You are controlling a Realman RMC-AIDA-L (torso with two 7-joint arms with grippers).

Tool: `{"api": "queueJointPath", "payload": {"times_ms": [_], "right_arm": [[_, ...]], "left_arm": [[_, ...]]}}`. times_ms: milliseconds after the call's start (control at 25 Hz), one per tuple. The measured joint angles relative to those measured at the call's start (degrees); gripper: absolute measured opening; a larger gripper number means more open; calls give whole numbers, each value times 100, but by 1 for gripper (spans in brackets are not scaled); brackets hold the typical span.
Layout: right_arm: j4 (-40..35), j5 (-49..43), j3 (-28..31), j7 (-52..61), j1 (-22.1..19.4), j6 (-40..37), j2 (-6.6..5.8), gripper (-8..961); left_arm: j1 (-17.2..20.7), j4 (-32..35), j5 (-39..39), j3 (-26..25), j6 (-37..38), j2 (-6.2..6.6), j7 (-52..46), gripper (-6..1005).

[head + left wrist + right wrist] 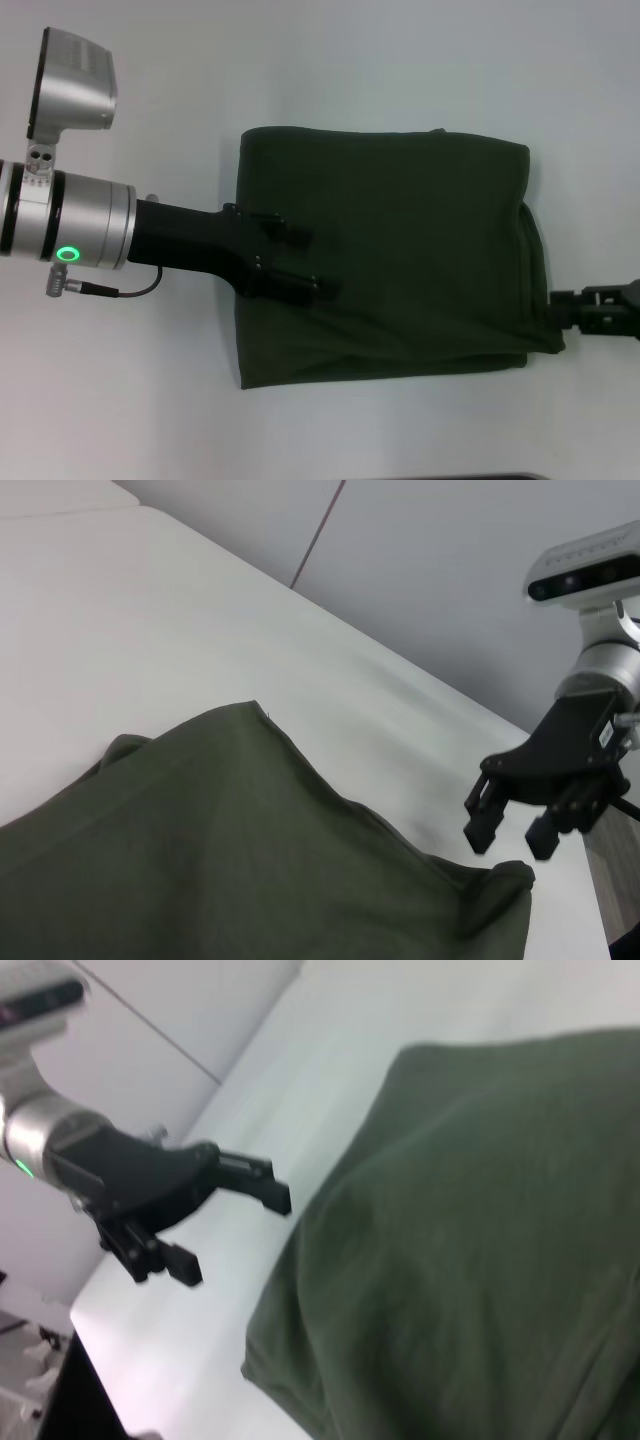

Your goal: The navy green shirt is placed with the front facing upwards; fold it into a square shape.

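Shirt (400, 250) lies folded roughly square on desk (150, 400). Left gripper (318, 262) hovers above it, fingers wide; right gripper (510, 832) at the shirt's edge, fingers apart, empty.

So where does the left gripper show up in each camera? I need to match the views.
Head view: the left gripper reaches in from the left, open over the left part of the folded shirt.
Left wrist view: not in it; the black gripper there is the right gripper.
Right wrist view: at the left, open, hanging just off the shirt's edge.
Shared landmark: the green shirt on the white table.
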Motion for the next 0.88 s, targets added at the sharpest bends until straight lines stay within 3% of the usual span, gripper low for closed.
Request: {"api": "queueJointPath", "payload": {"times_ms": [480, 880], "right_arm": [[16, -27, 203, 245, -41, 85, -63, 366], [60, -31, 196, 435, 31, 566, 66, 348]], "left_arm": [[0, 0, -16, 2, 0, -9, -2, 900], [0, 0, -16, 2, 3, -9, 20, 901]]}}
